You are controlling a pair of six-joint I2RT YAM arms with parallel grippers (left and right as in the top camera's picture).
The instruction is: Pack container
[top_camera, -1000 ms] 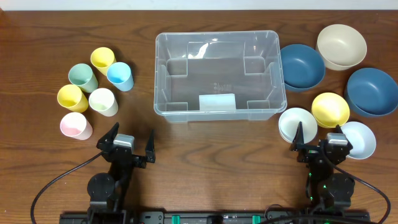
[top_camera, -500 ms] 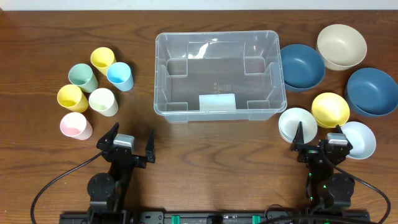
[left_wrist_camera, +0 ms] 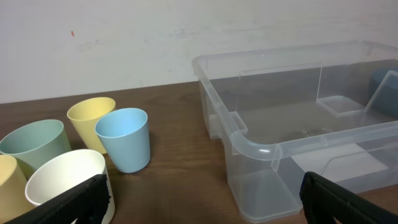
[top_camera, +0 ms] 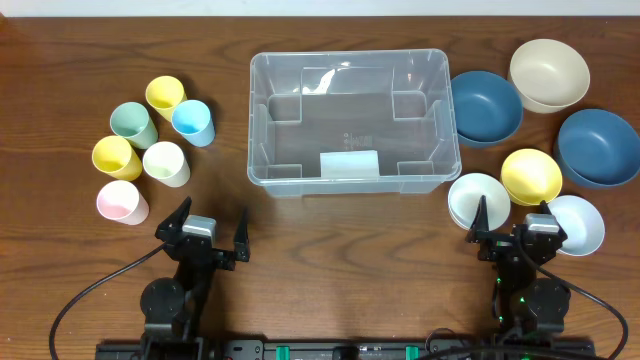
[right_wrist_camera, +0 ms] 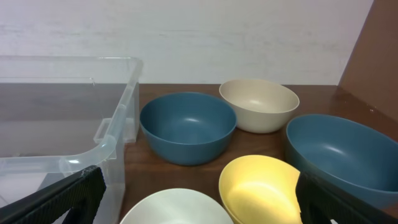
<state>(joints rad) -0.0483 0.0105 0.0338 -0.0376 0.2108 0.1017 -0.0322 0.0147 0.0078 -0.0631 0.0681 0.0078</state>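
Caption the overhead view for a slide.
Empty container between six cups by left claw and six bowls by right claw, both open.

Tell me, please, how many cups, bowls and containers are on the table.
Cups: 6 (green cup, blue cup, pink cup, white cup, far yellow cup, near yellow cup)
Bowls: 6 (beige bowl, yellow bowl, white bowl, pale blue bowl, left navy bowl, right navy bowl)
Container: 1
Total: 13
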